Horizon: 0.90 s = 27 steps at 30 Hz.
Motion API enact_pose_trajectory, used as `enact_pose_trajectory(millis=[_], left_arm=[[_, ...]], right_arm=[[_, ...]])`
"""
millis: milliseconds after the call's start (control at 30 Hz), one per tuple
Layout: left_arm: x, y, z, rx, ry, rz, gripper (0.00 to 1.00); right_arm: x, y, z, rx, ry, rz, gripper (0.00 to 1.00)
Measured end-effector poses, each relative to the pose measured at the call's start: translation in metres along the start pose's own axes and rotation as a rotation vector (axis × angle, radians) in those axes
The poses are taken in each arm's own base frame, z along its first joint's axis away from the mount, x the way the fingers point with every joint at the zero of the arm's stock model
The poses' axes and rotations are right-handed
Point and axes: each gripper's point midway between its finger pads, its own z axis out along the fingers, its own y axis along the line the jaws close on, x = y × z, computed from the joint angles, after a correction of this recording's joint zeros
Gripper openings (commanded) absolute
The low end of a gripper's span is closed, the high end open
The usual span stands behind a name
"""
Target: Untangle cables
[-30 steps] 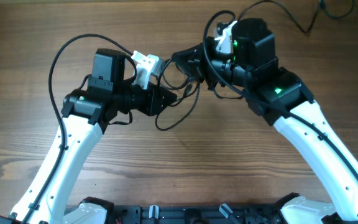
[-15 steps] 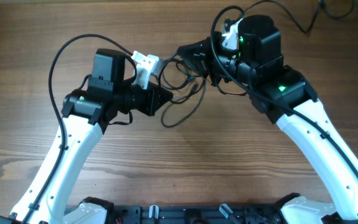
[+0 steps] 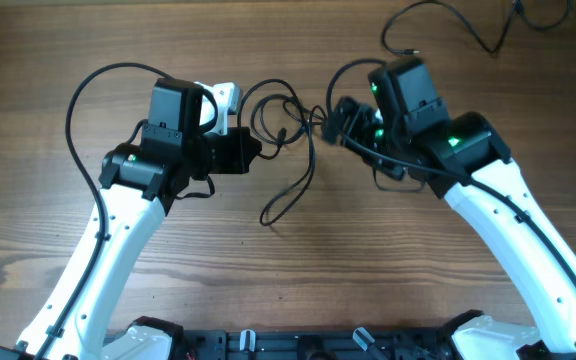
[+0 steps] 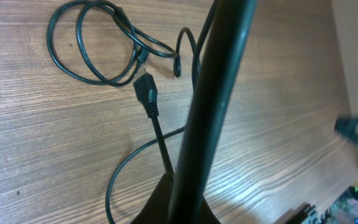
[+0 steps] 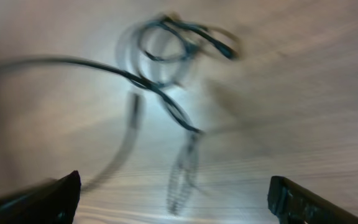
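a: overhead, where do the cables [image 3: 311,150] sit?
b: upper middle of the frame, looped on the tabletop [image 3: 288,290], one tail trailing down. left fingers [image 4: 166,199] look pinched on a strand; right fingers [image 5: 55,196] gape wide, empty.
a: handling?
b: light, limp, slippery, i judge. grip just behind the plug [image 4: 145,93], clear of the crossings.
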Motion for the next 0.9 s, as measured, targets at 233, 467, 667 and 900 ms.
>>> enact_pose_trajectory(millis=[233, 467, 667, 900], left_arm=[[-0.001, 0.001, 0.0, -0.006, -0.004, -0.079, 0.04], [0.0, 0.001, 0.0, -0.008, -0.001, -0.089, 0.04], [0.001, 0.002, 0.002, -0.009, 0.004, -0.094, 0.04], [0.001, 0.003, 0.003, -0.011, 0.008, -0.096, 0.04]], right_arm=[[0.032, -0.003, 0.058, 0.046, 0.208, -0.169, 0.83], [0.067, -0.023, 0.107, 0.152, 0.385, -0.218, 0.65], [0.072, -0.015, 0.113, 0.129, 0.385, -0.249, 0.5], [0.081, -0.008, 0.114, 0.123, 0.392, -0.264, 0.41]])
